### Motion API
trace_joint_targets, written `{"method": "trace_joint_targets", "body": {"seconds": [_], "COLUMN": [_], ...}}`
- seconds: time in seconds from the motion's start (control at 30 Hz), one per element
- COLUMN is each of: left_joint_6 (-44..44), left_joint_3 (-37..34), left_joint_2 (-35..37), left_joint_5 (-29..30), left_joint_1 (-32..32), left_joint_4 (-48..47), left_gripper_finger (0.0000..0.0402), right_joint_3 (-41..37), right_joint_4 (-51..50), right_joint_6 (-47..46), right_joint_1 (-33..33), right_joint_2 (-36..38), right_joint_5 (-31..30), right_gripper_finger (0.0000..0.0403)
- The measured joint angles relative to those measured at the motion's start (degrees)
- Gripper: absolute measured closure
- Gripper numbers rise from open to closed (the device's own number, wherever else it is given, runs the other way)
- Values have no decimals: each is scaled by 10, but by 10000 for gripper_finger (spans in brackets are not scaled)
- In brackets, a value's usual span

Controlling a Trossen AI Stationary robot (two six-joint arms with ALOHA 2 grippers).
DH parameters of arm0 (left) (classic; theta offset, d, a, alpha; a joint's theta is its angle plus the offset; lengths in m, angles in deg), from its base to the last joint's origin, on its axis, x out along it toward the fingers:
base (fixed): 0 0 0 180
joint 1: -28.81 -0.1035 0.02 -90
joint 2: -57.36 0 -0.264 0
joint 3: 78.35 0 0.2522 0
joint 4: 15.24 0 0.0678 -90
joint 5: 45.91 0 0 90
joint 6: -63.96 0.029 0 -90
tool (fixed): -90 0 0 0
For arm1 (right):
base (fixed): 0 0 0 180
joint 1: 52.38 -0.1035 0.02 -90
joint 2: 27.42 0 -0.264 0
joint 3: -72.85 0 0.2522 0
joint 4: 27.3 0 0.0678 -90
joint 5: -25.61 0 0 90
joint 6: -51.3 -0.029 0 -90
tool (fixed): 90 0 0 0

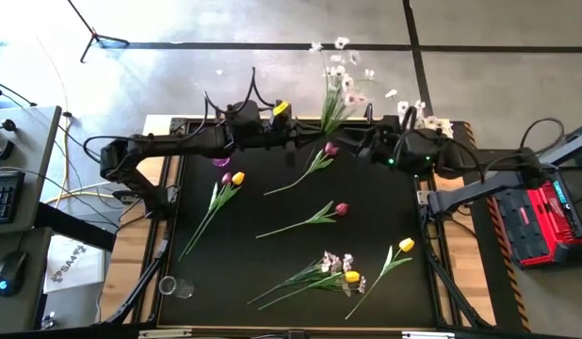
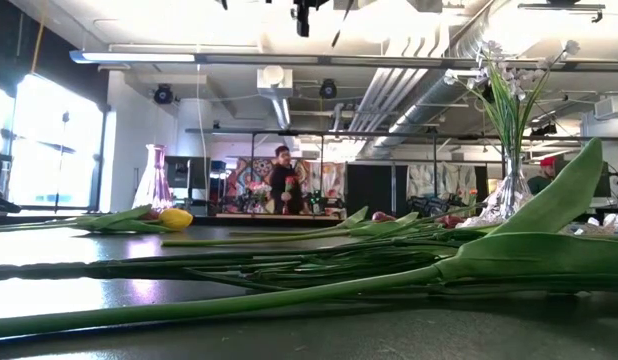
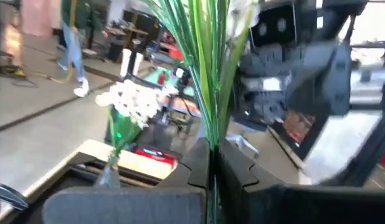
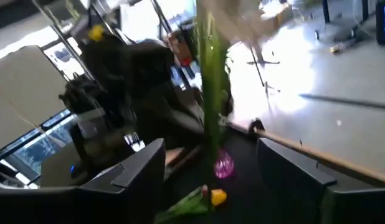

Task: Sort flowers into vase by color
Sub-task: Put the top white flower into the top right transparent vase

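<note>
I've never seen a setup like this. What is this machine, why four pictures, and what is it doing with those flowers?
Two dark robot arms work at a black table. One picture looks down from above, one looks level across the tabletop, and two come from cameras on the wrists. Red and yellow tulips and a white spray lie loose on the table. The left gripper is shut on a spray of white flowers, held upright at the far edge. The right gripper stands open around those same stems. A clear vase already holds white blossoms.
</note>
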Motion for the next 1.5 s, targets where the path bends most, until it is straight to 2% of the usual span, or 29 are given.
{"method": "trace_joint_targets", "body": {"seconds": [0.2,0.33,0.47,0.6,0.67,0.73,0.83,1.07,1.17,1.3,1.4,1.5], "left_joint_6": [27,60,53,40,41,41,36,21,21,25,26,26], "left_joint_3": [0,0,0,0,0,0,0,0,0,0,0,0], "left_joint_2": [-7,-7,-7,-7,-7,-7,-7,-6,-6,-6,-6,-6], "left_joint_5": [-18,-18,-14,-9,-7,-4,16,61,64,64,66,67], "left_joint_1": [12,28,34,34,34,34,34,35,34,36,36,36], "left_joint_4": [1,2,0,-6,-15,-30,-64,-148,-160,-151,-145,-149], "left_gripper_finger": [401,401,401,401,400,392,369,309,298,297,297,297], "right_joint_3": [0,0,0,0,0,0,4,46,66,72,72,72], "right_joint_4": [52,49,50,46,37,18,-35,-217,-324,-484,-563,-550], "right_joint_6": [24,11,14,29,35,28,25,23,7,-64,-134,-149], "right_joint_1": [23,38,40,40,40,40,36,9,2,0,0,-12], "right_joint_2": [-32,-49,-47,-39,-35,-32,-22,-2,4,3,4,14], "right_joint_5": [73,88,90,92,93,91,57,-89,-156,-233,-254,-229], "right_gripper_finger": [189,220,278,373,391,387,397,400,401,402,402,402]}}
